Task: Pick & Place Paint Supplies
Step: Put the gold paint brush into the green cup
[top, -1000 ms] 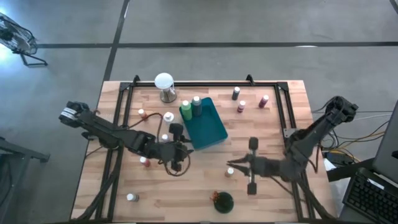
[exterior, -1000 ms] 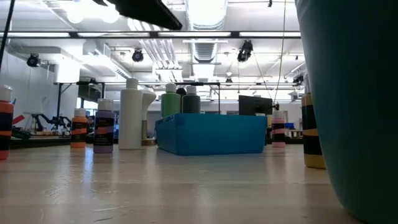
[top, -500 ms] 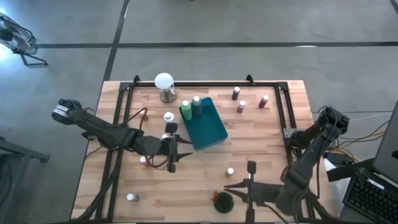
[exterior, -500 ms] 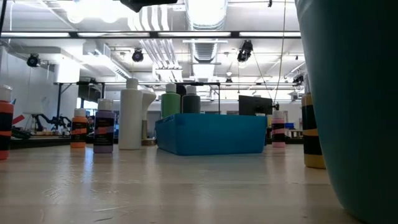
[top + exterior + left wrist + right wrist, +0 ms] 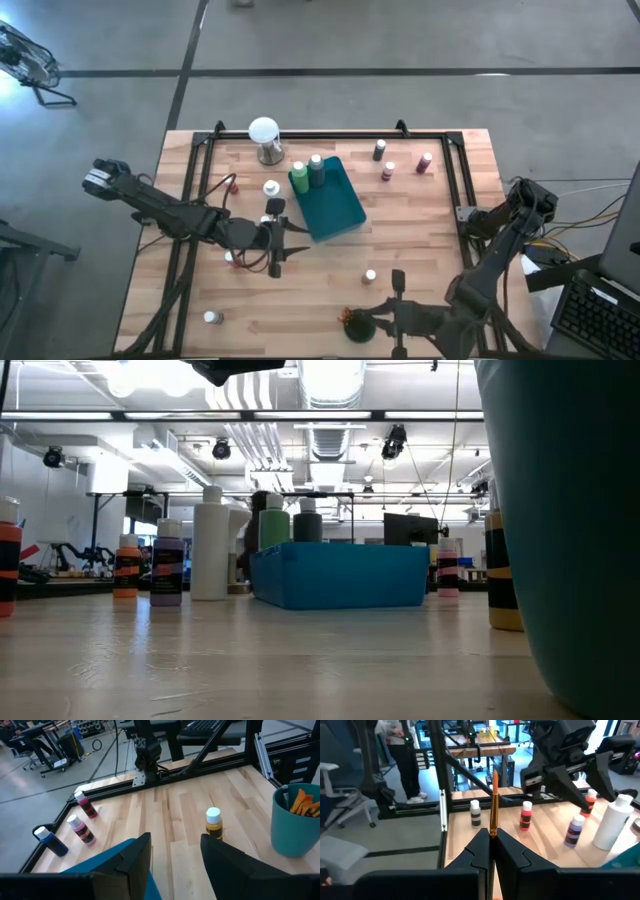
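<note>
High view: right gripper (image 5: 372, 321) hung high at the table's near edge beside the teal cup (image 5: 358, 324), arm folded back. Step looked like dropping a brush into that cup; next it'd need to line up over the rim & let go.

Left gripper (image 5: 276, 244) hung mid-table by the teal tray (image 5: 342, 208).

Right wrist: fingers clamped on an orange brush (image 5: 494, 802), upright.

Left wrist: jaws apart, prob. empty.

Low view: cup wall, tray & bottles.
</note>
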Robot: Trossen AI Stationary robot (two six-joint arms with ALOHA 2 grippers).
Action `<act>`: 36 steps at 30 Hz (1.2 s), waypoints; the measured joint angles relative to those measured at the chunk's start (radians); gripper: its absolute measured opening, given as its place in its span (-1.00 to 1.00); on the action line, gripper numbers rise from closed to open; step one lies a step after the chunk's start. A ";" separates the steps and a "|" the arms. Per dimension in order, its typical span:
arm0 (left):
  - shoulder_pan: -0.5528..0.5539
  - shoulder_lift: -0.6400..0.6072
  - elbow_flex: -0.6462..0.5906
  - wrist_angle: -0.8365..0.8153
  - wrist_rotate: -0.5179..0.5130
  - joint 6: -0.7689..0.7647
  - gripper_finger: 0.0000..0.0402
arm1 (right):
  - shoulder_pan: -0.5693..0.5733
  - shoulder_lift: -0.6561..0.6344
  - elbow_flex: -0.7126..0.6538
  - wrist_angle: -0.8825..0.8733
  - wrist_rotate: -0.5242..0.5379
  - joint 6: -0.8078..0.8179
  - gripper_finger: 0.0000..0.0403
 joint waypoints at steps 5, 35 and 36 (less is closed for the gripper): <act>0.003 0.000 0.000 0.001 -0.001 0.000 -0.11 | 0.009 0.023 0.000 0.017 -0.002 0.004 -0.95; 0.014 0.000 0.000 0.030 -0.003 0.008 -0.11 | 0.017 0.133 -0.206 0.308 -0.026 0.072 -0.96; 0.014 0.000 0.000 0.031 -0.003 0.008 -0.11 | 0.017 0.131 -0.225 0.340 -0.027 0.063 -0.96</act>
